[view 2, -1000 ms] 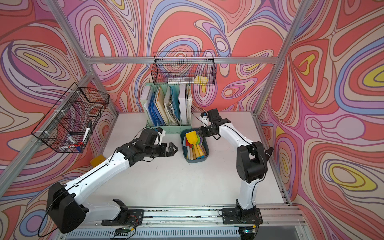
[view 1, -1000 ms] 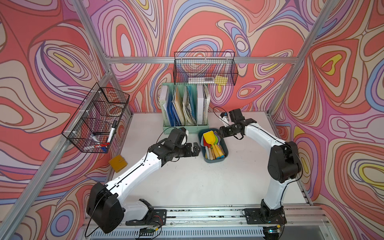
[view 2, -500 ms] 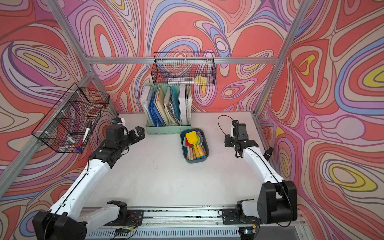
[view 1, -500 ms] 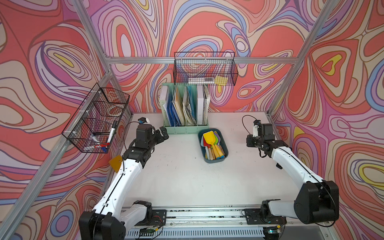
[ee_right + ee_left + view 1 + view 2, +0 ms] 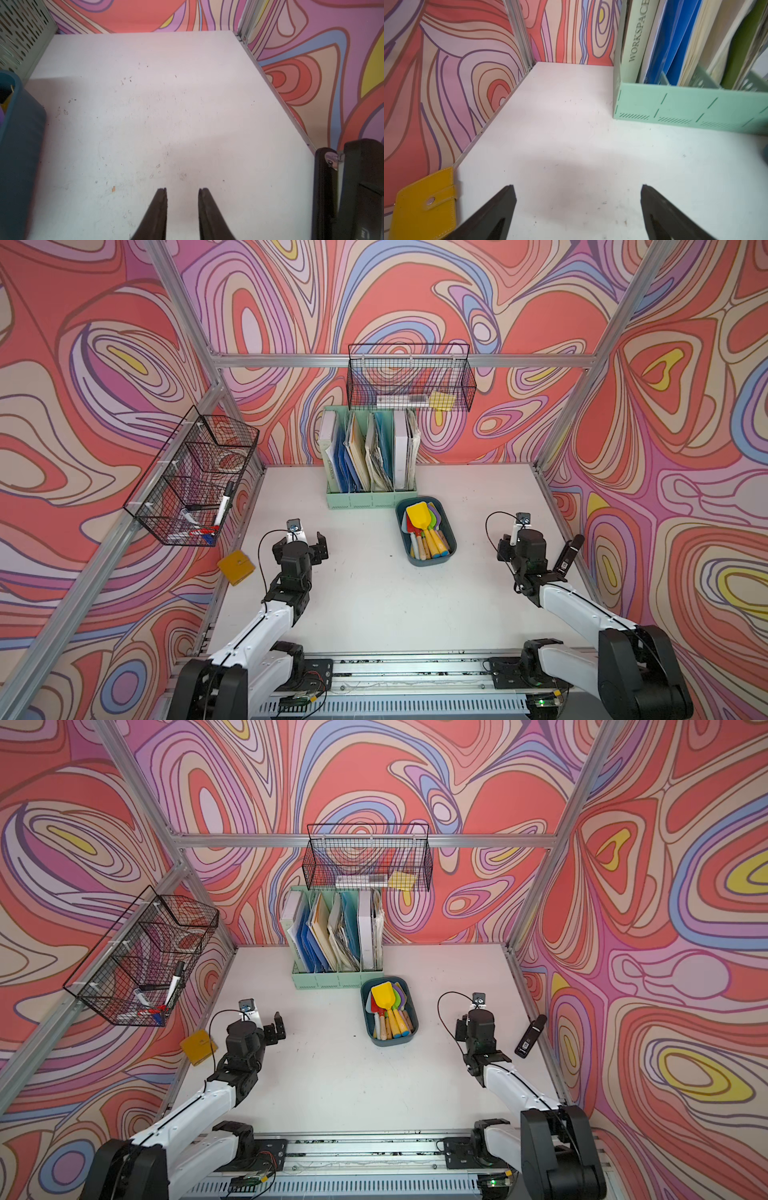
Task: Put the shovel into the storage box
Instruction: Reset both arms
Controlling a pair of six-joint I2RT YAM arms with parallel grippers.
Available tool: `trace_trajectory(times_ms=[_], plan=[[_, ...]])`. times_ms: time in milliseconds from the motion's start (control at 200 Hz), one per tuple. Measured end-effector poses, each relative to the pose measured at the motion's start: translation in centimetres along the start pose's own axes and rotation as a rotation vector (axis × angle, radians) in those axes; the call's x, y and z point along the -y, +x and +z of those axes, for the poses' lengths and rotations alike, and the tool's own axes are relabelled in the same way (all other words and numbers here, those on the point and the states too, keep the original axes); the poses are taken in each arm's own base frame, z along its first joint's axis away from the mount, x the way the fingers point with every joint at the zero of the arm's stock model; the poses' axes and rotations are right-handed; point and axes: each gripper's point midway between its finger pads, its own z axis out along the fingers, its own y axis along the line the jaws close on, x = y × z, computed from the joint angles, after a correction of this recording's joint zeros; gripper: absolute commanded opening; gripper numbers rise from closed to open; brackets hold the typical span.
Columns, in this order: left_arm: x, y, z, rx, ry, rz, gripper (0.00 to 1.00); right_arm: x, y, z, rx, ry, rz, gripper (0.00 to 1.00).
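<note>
Both top views show a yellow shovel [image 5: 419, 516] in the storage box [image 5: 432, 561]. The left tool [image 5: 577, 187] gapes wide, the right tool [image 5: 182, 189] barely parts; both hold nothing.

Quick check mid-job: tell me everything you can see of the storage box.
The storage box is a shallow dark teal tub, plastic by the look, rectangular with rounded corners. It sits flat on the white table, just in front of the green file holder; whether they touch is unclear. Colourful toy shovels lie lengthwise inside, a yellow shovel on top.
</note>
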Motion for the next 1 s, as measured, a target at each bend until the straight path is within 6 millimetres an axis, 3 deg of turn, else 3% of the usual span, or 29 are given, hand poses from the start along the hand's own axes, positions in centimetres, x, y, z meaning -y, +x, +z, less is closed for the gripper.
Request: trace_trajectory(times_ms=[130, 250, 411, 456, 551, 561, 576, 596, 671, 1001], plan=[[0.4, 4.2, 2.2, -0.047, -0.011, 0.081, 0.99, -0.5, -0.1, 0.6, 0.096, -0.027, 0.014, 0.27], [1.3, 5.7, 4.1, -0.073, 0.009, 0.130, 0.99, -1.3, 0.7, 1.8, 0.166, -0.059, 0.019, 0.27], [0.9, 1.4, 6.4, -0.008, 0.045, 0.058, 0.99, -2.1, 3.2, 4.6, 0.162, -0.093, 0.010, 0.29], [0.7, 0.2, 6.8, 0.024, 0.059, 0.038, 0.99, -2.0, 2.9, 5.0, 0.160, -0.104, 0.014, 0.33], [1.0, -0.3, 6.9, 0.026, 0.092, 0.028, 0.99, -2.2, -0.9, 7.1, 0.194, -0.131, 0.030, 0.68], [1.0, -0.3, 6.9, 0.025, 0.097, 0.028, 0.99, -2.3, -1.2, 7.2, 0.200, -0.135, 0.031, 0.74], [1.1, -0.2, 6.9, 0.024, 0.102, 0.028, 0.99, -2.2, -2.0, 7.4, 0.215, -0.133, 0.037, 0.92], [1.3, -0.1, 6.9, 0.020, 0.111, 0.029, 0.99, -2.2, -3.0, 7.5, 0.237, -0.142, 0.039, 0.98], [1.6, 0.2, 6.8, 0.007, 0.130, 0.031, 0.99, -2.0, -4.6, 7.5, 0.274, -0.144, 0.045, 0.98], [2.0, 0.5, 6.8, -0.005, 0.153, 0.031, 0.99, -2.3, -2.8, 7.6, 0.206, -0.165, 0.039, 0.98]])
